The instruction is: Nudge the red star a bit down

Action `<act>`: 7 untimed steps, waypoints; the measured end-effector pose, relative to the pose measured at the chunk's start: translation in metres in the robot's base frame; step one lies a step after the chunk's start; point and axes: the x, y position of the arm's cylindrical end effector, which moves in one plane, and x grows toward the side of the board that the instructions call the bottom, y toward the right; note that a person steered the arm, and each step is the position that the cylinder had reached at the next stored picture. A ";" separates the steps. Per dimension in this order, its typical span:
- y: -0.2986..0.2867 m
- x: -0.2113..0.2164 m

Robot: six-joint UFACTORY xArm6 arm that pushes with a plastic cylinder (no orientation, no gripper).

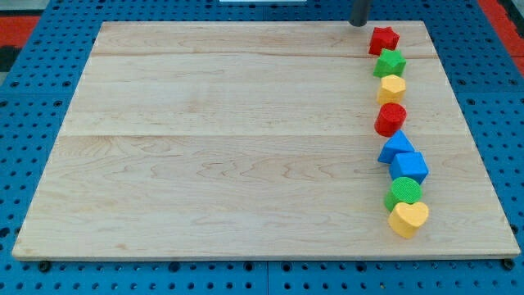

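Note:
The red star [383,38] lies near the board's top right, at the head of a column of blocks. My tip [359,24] is at the view's top edge, just up and left of the red star, a small gap apart. Below the star come a green star [390,62], a yellow hexagon-like block [392,88], a red round block [390,119], a blue triangle [395,147], a blue cube-like block [409,167], a green round block [404,192] and a yellow heart [408,219].
The wooden board [229,147] rests on a blue perforated table [33,82]. The column of blocks runs down the board's right side, close to its right edge.

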 end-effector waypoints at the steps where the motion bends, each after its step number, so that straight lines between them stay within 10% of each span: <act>1: -0.001 0.000; 7: 0.004 0.000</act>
